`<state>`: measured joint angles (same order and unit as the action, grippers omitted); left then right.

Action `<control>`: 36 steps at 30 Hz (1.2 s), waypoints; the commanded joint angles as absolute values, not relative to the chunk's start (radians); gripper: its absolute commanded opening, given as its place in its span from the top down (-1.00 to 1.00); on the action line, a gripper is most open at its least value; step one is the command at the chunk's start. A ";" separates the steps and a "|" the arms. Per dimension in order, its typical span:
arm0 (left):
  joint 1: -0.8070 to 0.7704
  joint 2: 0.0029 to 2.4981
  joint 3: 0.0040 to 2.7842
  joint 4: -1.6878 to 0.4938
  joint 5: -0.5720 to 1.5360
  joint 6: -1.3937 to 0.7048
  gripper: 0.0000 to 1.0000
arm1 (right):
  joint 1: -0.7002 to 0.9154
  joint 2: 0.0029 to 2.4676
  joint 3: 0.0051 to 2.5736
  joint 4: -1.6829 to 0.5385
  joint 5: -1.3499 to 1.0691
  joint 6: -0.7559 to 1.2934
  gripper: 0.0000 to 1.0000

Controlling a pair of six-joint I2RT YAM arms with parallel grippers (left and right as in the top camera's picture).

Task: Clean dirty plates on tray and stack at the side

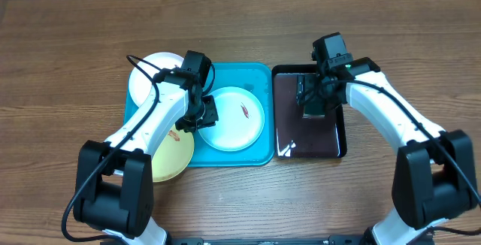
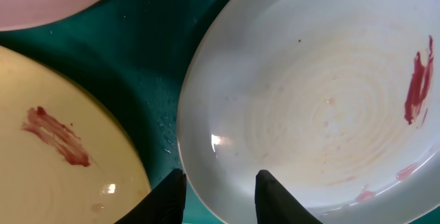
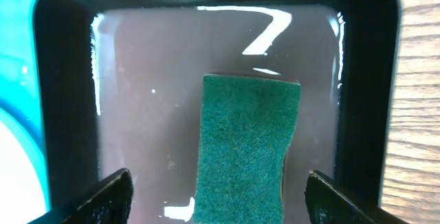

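The wooden table [image 1: 68, 57] carries the turquoise tray [image 1: 240, 76] beside a black tray [image 1: 323, 136].

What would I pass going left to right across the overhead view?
White plate → pale mint plate → black tray. The yellow plate shares the white plate's stretch sideways, so it is left out.

two white arms [image 1: 383, 102], black joints and bases, looped black cables [image 1: 143, 66], black fingers [image 2: 165, 203] (blunt, wedge-shaped tips)

Three plates (white plate [image 1: 144, 87], mint plate [image 1: 233, 121], yellow plate [image 1: 179, 153]). Two trays: the turquoise tray [image 1: 259, 72] and the black tray [image 1: 289, 136]. One green sponge [image 3: 247, 148].
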<state>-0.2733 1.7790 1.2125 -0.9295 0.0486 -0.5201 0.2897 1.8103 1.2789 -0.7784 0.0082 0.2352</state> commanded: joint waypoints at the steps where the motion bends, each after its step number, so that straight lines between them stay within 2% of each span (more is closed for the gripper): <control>1: -0.277 1.794 1.213 -0.923 0.041 -0.513 0.28 | 0.292 1.842 1.269 -0.773 0.022 0.244 -0.60; 12: -0.278 1.794 1.213 -0.922 0.042 -0.513 0.24 | 0.292 1.900 1.269 -0.759 0.027 0.262 -0.59; 16: -0.278 1.794 1.213 -0.923 0.042 -0.513 0.24 | 0.292 1.933 1.269 -0.741 0.033 0.264 -0.46; 18: -0.278 1.794 1.213 -0.923 0.042 -0.512 0.25 | 0.292 1.938 1.269 -0.739 0.032 0.267 -0.27; 20: -0.278 1.794 1.213 -0.923 0.042 -0.513 0.25 | 0.292 1.938 1.269 -0.737 0.032 0.267 -0.19; 28: -0.278 1.794 1.213 -0.923 0.042 -0.513 0.25 | 0.292 1.938 1.269 -0.745 0.033 0.266 -0.20; 29: -0.278 1.794 1.213 -0.922 0.042 -0.513 0.25 | 0.292 1.938 1.269 -0.741 0.033 0.266 -0.15; 32: -0.278 1.794 1.213 -0.921 0.042 -0.513 0.24 | 0.290 1.938 1.269 -0.733 0.033 0.266 0.31; 34: -0.278 1.794 1.213 -0.920 0.042 -0.513 0.24 | 0.291 1.938 1.272 -0.731 0.033 0.266 0.85; 36: -0.277 1.794 1.213 -0.921 0.042 -0.513 0.25 | 0.291 1.936 1.290 -0.752 0.032 0.266 0.93</control>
